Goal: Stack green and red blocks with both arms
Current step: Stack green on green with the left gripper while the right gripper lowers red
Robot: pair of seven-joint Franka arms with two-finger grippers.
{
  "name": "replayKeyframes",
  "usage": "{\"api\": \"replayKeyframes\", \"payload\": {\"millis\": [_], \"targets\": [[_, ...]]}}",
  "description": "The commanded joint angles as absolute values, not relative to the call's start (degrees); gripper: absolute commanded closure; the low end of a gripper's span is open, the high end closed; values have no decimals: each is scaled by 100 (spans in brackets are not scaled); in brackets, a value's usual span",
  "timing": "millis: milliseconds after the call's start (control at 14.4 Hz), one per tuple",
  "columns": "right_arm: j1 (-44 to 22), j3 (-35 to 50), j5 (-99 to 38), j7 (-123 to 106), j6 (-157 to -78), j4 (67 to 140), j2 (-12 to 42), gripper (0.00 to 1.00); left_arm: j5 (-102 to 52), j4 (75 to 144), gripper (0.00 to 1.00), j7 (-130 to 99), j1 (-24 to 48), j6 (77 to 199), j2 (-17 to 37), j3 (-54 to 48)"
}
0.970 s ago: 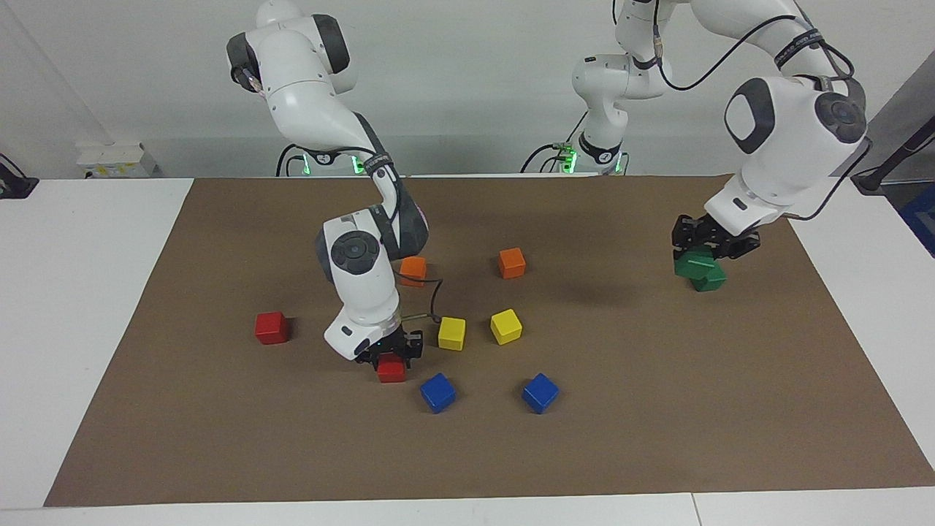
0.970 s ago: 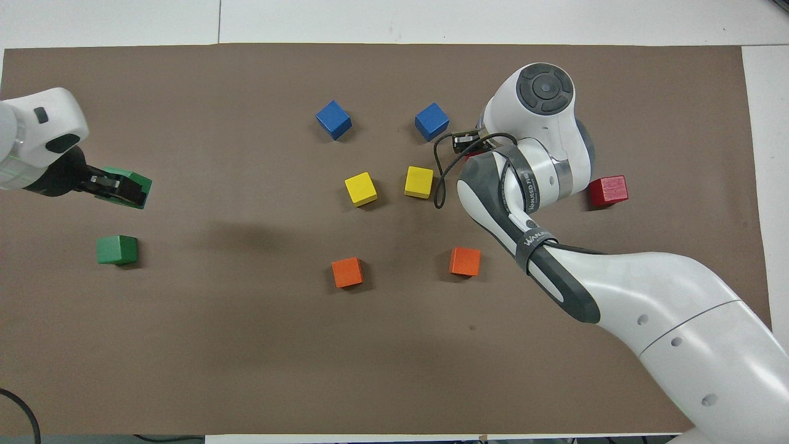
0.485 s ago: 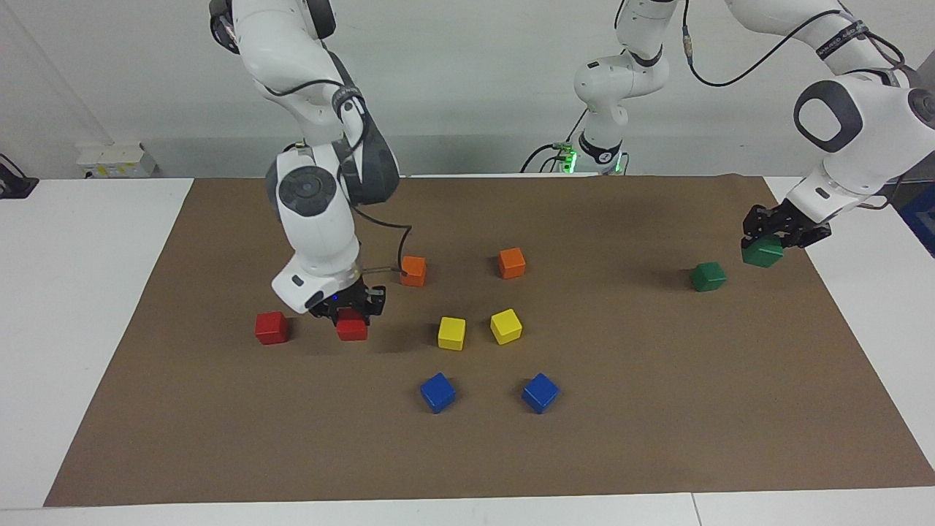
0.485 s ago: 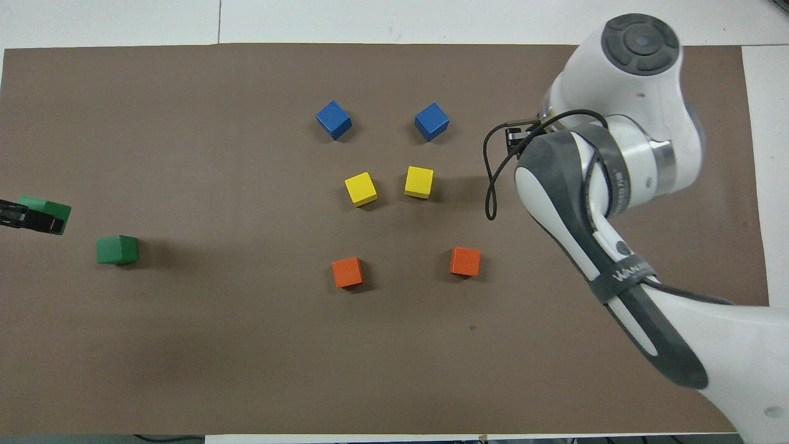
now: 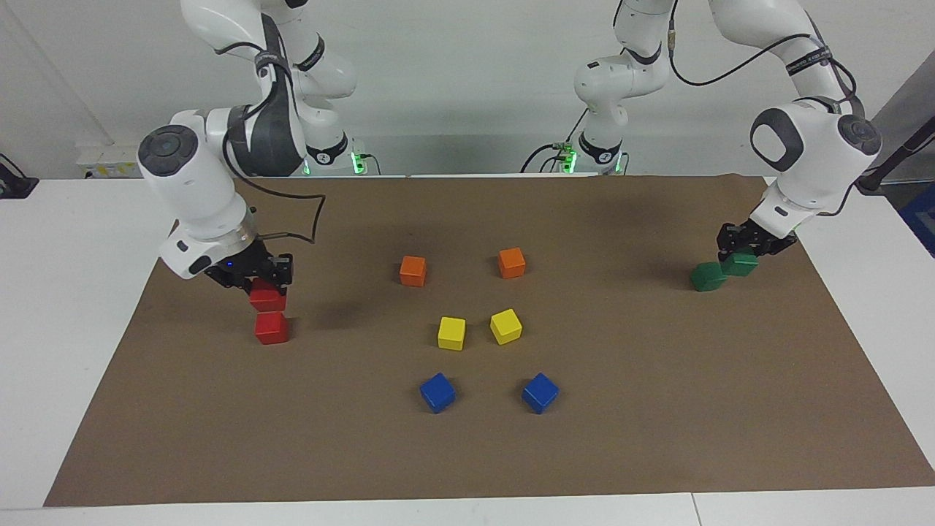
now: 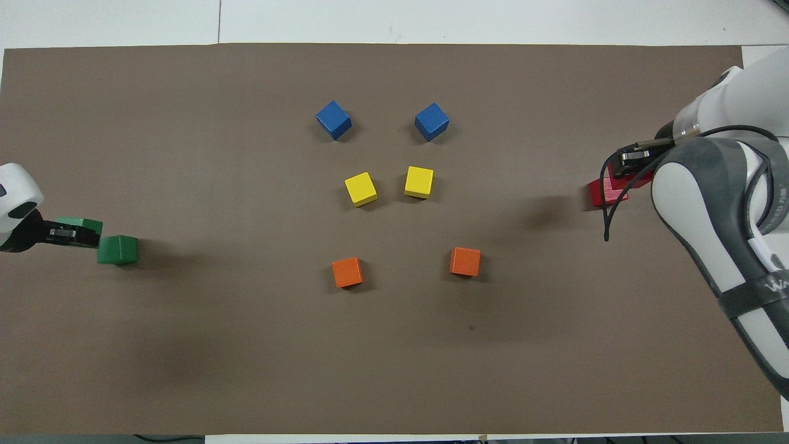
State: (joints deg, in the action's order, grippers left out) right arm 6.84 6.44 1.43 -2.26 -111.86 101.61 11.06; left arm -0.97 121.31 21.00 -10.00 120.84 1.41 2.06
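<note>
robot lab: twin arms (image 5: pixel 219 175), matted table (image 5: pixel 467 453)

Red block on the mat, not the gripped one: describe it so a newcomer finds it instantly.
Start at the brown mat and go to the right arm's end. Two red cubes are there; the wanted red block rests on the mat, directly under the red cube held by the right end effector.

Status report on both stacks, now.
Right gripper shut on red block, over second red block. Left gripper shut on green block, beside second green block. Nothing blocking.
</note>
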Motion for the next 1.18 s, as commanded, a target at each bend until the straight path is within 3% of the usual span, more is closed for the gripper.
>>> {"api": "replayKeyframes", "payload": {"millis": [0,139,1109], "targets": [[940,712,53,-562,-11898,10854,782,100,61,12585,100,1400,-914,12410,-123,237],[993,703,105,-606,-12303,11038,782,100,62,12700,100,1152,-897,12567,-123,229],[958,703,141,-967,-12858,11601,870,100,61,13078,100,712,-897,13060,-70,220]]}}
